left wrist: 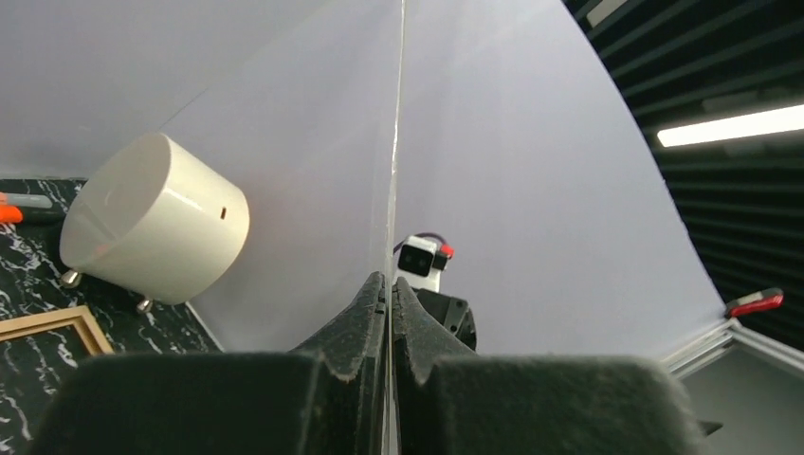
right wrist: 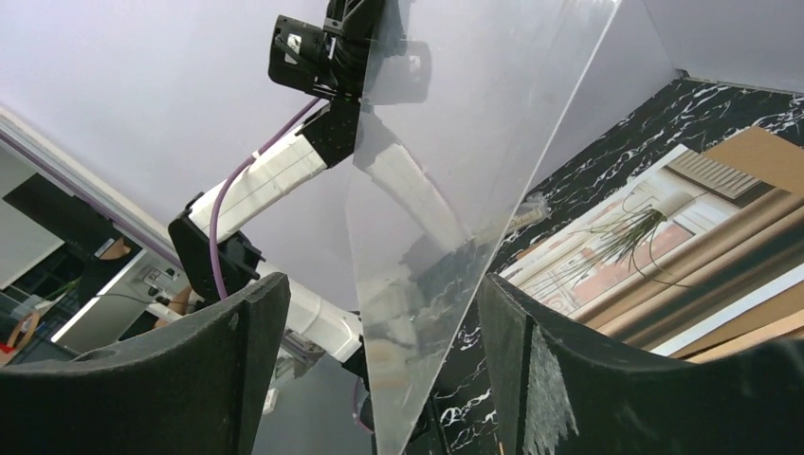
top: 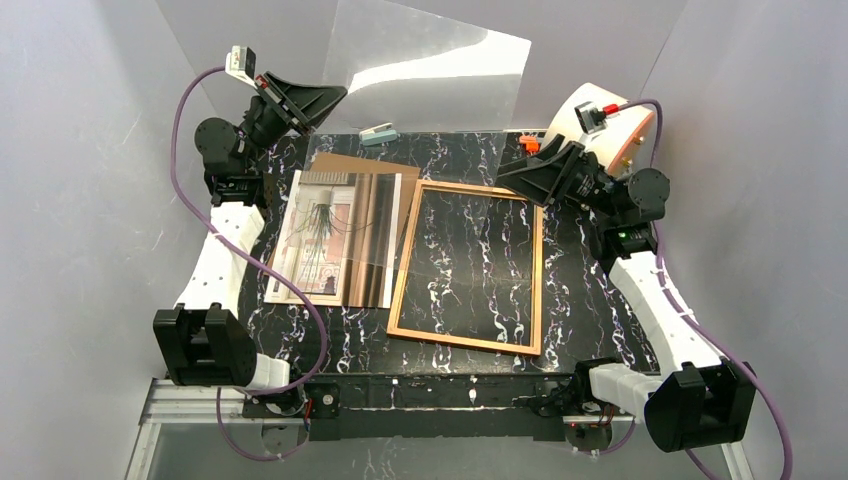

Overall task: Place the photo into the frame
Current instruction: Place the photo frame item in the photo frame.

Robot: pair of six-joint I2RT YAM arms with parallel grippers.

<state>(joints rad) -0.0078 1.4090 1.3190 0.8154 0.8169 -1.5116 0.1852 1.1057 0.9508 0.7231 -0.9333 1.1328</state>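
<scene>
Overhead, the left end effector (top: 335,95) pinched a clear sheet (top: 430,75) upright — seemingly to keep it off the empty frame (top: 465,341). The right end effector (right wrist: 379,313) stood open astride the sheet. The photo (top: 320,235) lay face-up beside the frame.

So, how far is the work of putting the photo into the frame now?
Done: the frame lies empty on the table. In hand: the left gripper is shut on the clear sheet, holding it up; the right gripper stands open around its edge. Left: the photo lies face up on the backing board beside the frame, not yet inside.
</scene>
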